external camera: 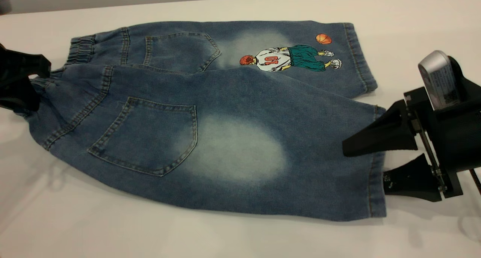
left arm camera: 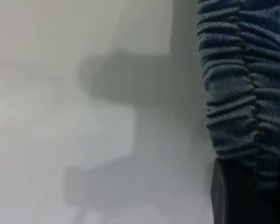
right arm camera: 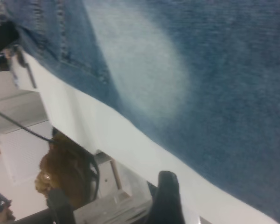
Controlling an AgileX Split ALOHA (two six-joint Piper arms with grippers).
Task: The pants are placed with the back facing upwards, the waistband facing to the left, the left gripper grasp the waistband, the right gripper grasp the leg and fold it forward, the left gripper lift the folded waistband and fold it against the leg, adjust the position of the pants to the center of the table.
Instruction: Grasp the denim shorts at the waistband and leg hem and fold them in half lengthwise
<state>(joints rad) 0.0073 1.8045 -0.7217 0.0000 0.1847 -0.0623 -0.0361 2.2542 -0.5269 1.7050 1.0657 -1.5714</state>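
Exterior view: I saw the pants (external camera: 210,119) back-up on the table (external camera: 112,231). Nearest, the leg (external camera: 263,156) with the pale oval; at its hem my right gripper (external camera: 366,162), fingers spread. At the pants' opposite end my left gripper (external camera: 20,83) sat against the waistband (external camera: 80,49); its grip I couldn't tell. Beyond the leg lay the printed leg (external camera: 293,57).

Shorts (external camera: 210,119) are lying back-up on white bench (external camera: 240,235), waistband (external camera: 80,49) at left. Right gripper (external camera: 370,162) is reaching the near leg (external camera: 300,156) hem, fingers (external camera: 379,138) spread. Left gripper (external camera: 18,81) is sitting at waistband.
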